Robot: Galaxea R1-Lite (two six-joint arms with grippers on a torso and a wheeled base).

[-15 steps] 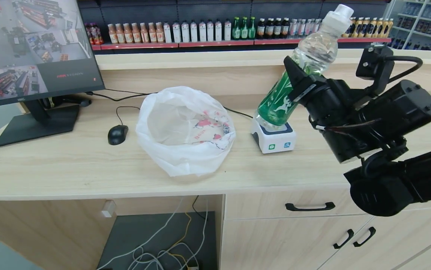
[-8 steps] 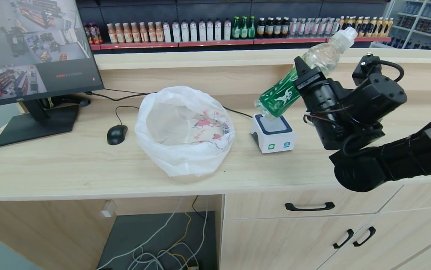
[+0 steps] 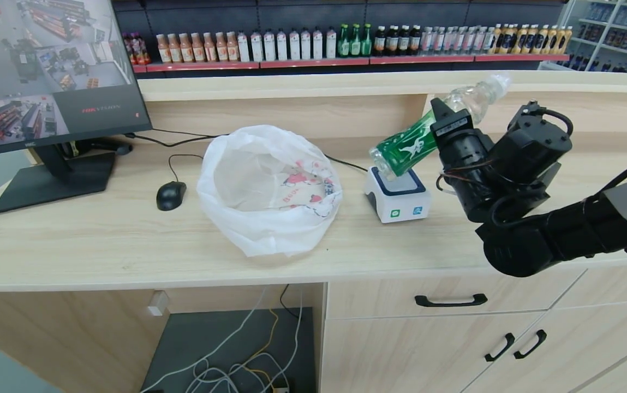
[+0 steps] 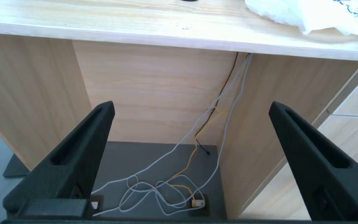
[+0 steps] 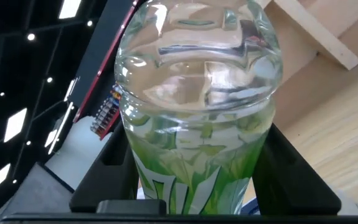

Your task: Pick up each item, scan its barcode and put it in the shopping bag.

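Head view: the right end effector [image 3: 440, 121] is clenching a clear plastic bottle with a green label [image 3: 408, 146] around its lower body. It is tilting the bottle so the base is hanging just above the blue-rimmed top of a white cube-shaped barcode scanner [image 3: 399, 200], with the white cap pointing up and away. Whether the base is touching the scanner cannot be told. The bottle is sitting between the two black fingers [image 5: 297, 174], its clear shoulder bulging toward the wrist camera. Scanning well is likely calling for a slow roll of the bottle until its printed code is facing the scanner window. It is also calling for a near, steady hold and a firm grip, since the smooth plastic could be slipping. A crumpled white plastic shopping bag [image 3: 269, 224] is sitting open just beside the scanner on the pale wooden surface [image 3: 100, 240], awaiting the drop. The left end effector [image 4: 191, 149] is hanging released, spread wide, low in front of the surface above a tangle of cables [image 4: 166, 190].
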